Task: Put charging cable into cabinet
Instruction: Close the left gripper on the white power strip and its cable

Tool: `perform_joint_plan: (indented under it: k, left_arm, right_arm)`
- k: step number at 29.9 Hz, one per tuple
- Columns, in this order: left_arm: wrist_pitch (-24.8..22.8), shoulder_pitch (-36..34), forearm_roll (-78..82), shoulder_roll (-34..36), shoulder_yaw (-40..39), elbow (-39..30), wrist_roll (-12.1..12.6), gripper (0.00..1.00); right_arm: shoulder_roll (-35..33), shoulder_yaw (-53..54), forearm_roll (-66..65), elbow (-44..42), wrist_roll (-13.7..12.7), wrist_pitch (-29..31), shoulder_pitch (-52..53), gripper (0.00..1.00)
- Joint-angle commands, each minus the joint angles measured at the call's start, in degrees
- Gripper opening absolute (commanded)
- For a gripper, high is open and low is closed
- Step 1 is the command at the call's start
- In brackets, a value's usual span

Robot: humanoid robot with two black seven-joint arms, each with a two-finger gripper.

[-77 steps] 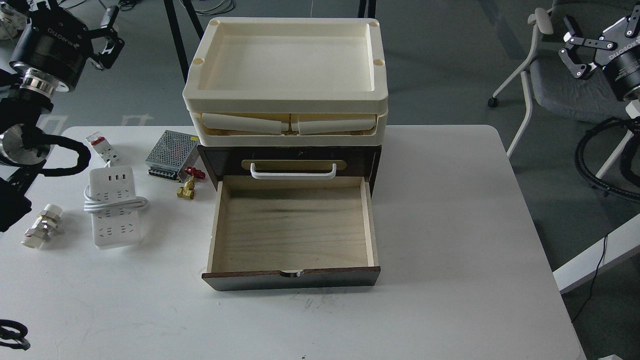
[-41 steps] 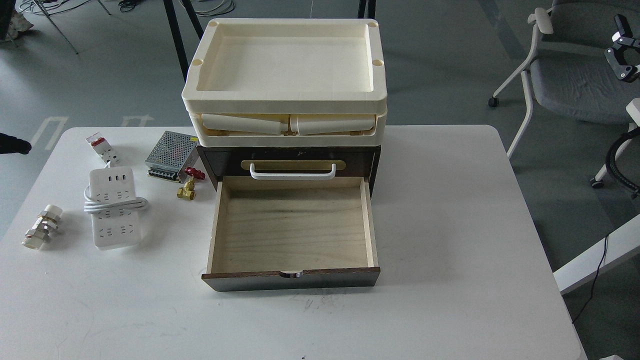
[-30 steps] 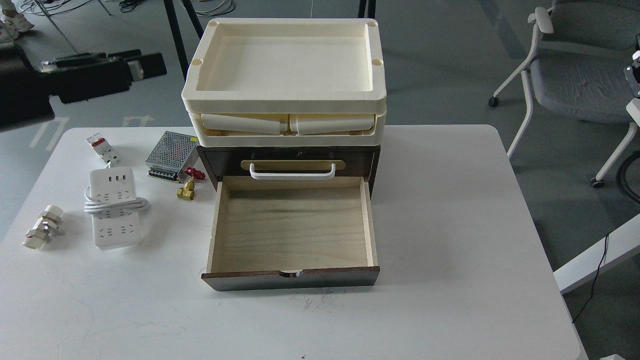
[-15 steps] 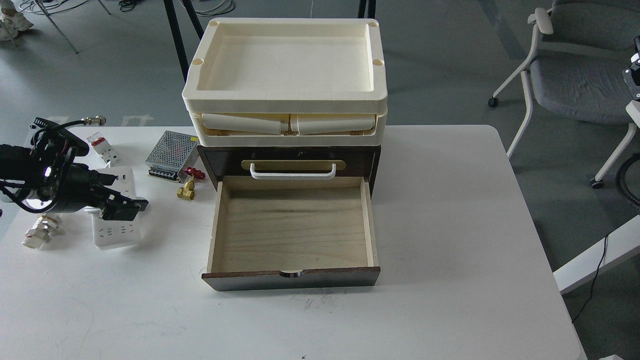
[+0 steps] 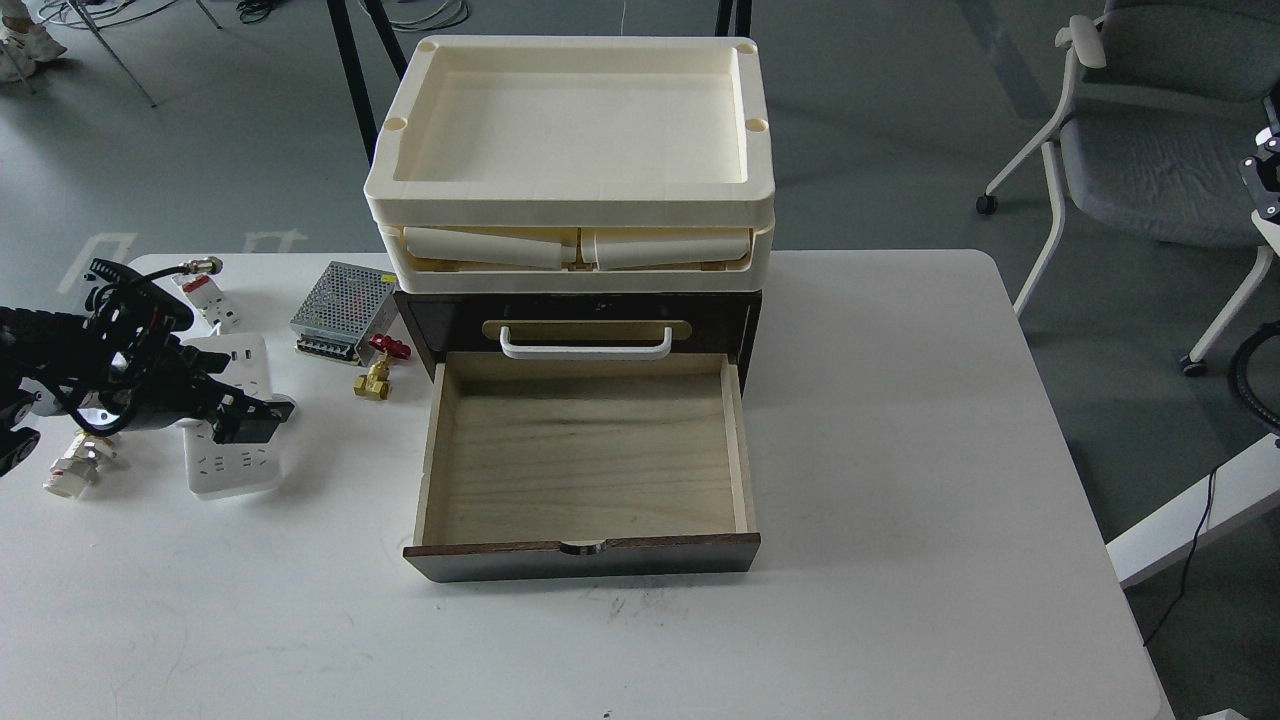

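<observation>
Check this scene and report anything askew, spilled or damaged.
Nothing stands out. The cabinet drawer is pulled out squarely, and the charging cable lies flat on the table under my left hand.

Grey floor [image 5: 880,130], grey office chair [image 5: 1150,170] behind white table [image 5: 900,450].

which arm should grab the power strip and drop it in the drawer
Left. The left gripper is already over the middle of the power strip, left of the open drawer. The right gripper sits at the far right edge, off the table.
</observation>
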Motion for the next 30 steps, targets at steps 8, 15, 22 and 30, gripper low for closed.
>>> perform_joint_plan:
  k: [8,15,22,30]
  left_arm:
    - [6.6,-1.82,-0.01,-5.02,6.75,11.31,0.0,0.94]
    - [8.45,-1.91,-0.01,-7.04,8.34,15.37,0.0,0.93]
    - [9.24,-1.64,-0.01,-6.96,8.43,15.37,0.0,0.82]
    - [9.6,-1.56,-0.01,-6.96,10.71,15.29,0.0,0.71]
  right_arm:
    - [-0.08,0.17,-0.07,-0.11,-0.01,0.0,-1.41,1.0]
    - [-0.08,0.17,-0.07,-0.11,-0.01,0.0,-2.03,1.0]
    - [-0.08,0.17,-0.07,-0.11,-0.01,0.0,-2.29,1.0]
    - [-0.08,0.17,-0.07,-0.2,-0.01,0.0,-2.91,1.0]
